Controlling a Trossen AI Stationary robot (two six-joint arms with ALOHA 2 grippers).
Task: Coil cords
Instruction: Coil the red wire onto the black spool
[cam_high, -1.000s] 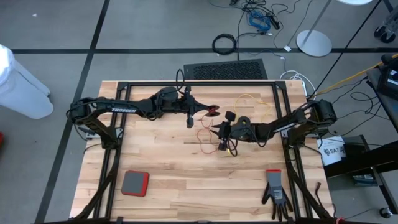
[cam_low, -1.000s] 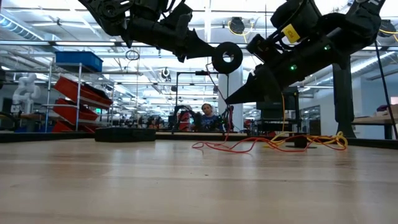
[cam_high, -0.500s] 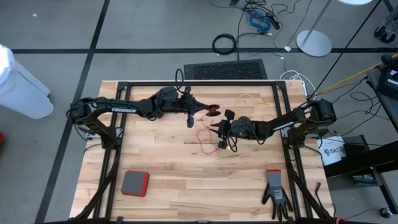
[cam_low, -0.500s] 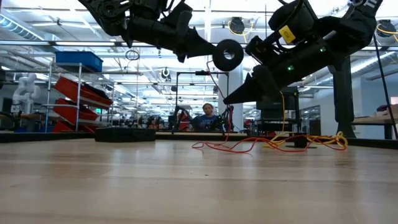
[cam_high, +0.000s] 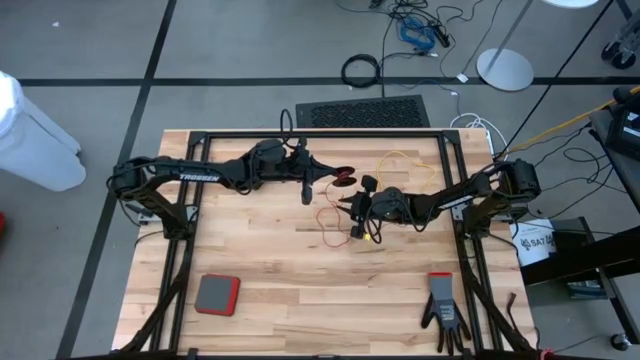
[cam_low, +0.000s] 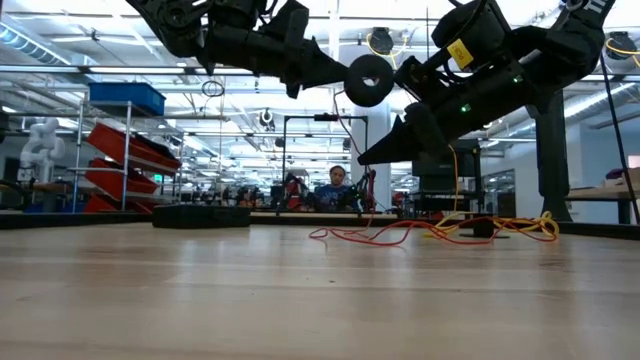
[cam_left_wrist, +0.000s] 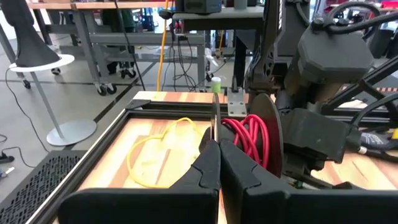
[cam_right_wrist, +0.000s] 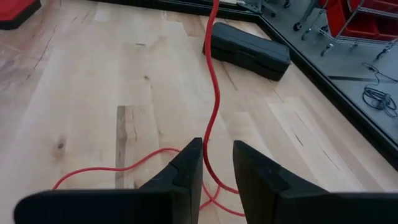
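A small black reel (cam_low: 370, 80) wound with red cord (cam_left_wrist: 249, 137) hangs above the table's middle, and my left gripper (cam_left_wrist: 217, 155) is shut on it. From the reel the red cord (cam_low: 347, 140) drops and trails in loose loops on the wood (cam_high: 330, 222). Just right of the reel and lower, my right gripper (cam_right_wrist: 214, 165) stands open, slanting down. The red cord (cam_right_wrist: 211, 124) runs through the gap between its fingers; whether it touches them I cannot tell. A yellow cord (cam_high: 400, 165) lies slack on the table toward the far right. My left gripper pinches the reel's far thin flange at its rim between its two shut fingers. The fingers come nearly level from the table's left. The reel is lifted clear of the table, its flanges upright, and the red cord hangs slack below it.
A black metal frame (cam_high: 320, 133) rims the table. A red and grey pad (cam_high: 217, 294) lies at the near left and a black glove (cam_high: 443, 305) at the near right. A flat black case (cam_right_wrist: 249, 50) sits near the far rail. A person (cam_low: 333, 188) sits far behind.
My left gripper has tipped and rolled a little, and the reel has risen slightly with it. My right gripper has kept its place with the cord still between its fingers.
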